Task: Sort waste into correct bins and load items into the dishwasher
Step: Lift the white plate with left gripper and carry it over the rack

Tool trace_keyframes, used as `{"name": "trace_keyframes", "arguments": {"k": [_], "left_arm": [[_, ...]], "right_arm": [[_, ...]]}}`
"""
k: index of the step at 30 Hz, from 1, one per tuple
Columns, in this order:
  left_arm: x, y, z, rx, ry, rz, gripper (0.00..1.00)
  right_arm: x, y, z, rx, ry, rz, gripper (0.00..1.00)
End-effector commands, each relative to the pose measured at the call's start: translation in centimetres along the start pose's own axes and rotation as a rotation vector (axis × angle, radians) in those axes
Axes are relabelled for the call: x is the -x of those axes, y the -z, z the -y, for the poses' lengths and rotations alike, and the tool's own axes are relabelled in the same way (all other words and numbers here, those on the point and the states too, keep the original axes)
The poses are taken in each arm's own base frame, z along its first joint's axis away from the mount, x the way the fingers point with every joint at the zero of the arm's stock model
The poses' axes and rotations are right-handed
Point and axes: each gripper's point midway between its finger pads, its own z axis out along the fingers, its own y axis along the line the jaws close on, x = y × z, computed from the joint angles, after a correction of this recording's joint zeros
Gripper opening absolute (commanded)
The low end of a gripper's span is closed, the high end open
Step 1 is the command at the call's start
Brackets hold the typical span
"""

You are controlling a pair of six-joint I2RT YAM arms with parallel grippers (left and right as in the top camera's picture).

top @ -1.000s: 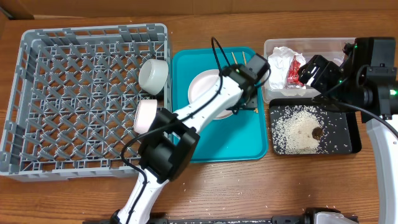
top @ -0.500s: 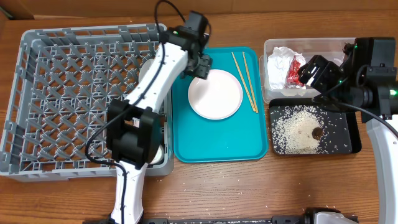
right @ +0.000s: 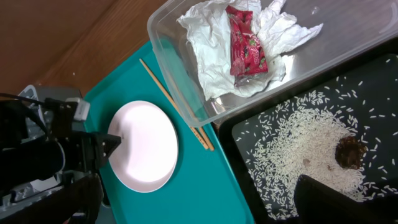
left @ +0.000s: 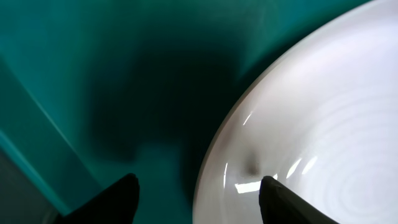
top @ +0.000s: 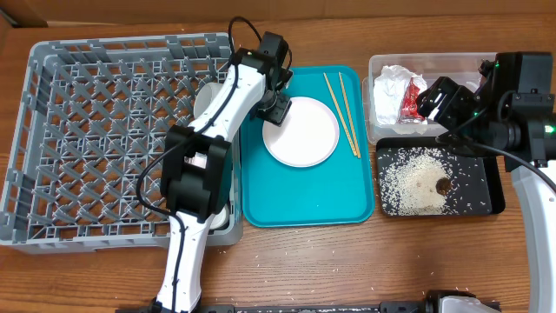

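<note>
Pale glossy plate (top: 304, 135) on teal tray (top: 304, 198) — my L gripper (top: 277, 111) sat half-open at its rim, empty; R gripper (top: 430, 97) wide open, empty.

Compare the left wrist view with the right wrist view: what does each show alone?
Left wrist only: a close look at the plate rim lying between the spread fingers of the left gripper. Right wrist only: clear tub holding napkin and red wrapper, black tray of rice, chopsticks. Both: plate, teal tray, left gripper.
</note>
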Motion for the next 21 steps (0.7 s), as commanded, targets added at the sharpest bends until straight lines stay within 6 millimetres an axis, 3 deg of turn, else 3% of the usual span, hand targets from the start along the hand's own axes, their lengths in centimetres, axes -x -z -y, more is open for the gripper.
{"name": "trace_keyframes", "arguments": {"k": [1, 5, 7, 11, 14, 17, 20, 21], "left_arm": [[-1.1, -1.8, 0.9, -0.028, -0.028, -0.052, 0.57], [-1.1, -1.8, 0.8, -0.011, -0.032, -0.053, 0.13], [-1.4, -1.7, 0.7, -0.004, -0.020, -0.065, 0.06], [-1.6, -1.5, 0.0, 0.002, 0.020, -0.073, 0.04], [-0.9, 0.1, -0.3, 0.003, 0.030, -0.044, 0.04], [0.5, 3.2, -0.4, 0.007, 0.047, 0.017, 0.04], [2.6, 9.7, -0.4, 0.014, 0.051, 0.149, 0.04], [2.8, 10.8, -0.5, 0.016, 0.051, 0.171, 0.04]], "right_arm": [[0.4, 0.2, 0.0, -0.003, 0.004, 0.018, 1.00], [0.4, 0.2, 0.0, -0.003, 0.004, 0.018, 1.00], [0.4, 0.2, 0.0, -0.003, 0.004, 0.018, 1.00], [0.4, 0.2, 0.0, -0.003, 0.004, 0.018, 1.00], [0.4, 0.2, 0.0, -0.003, 0.004, 0.018, 1.00], [0.4, 0.2, 0.0, -0.003, 0.004, 0.018, 1.00], [0.4, 0.2, 0.0, -0.003, 0.004, 0.018, 1.00], [0.4, 0.2, 0.0, -0.003, 0.004, 0.018, 1.00]]}}
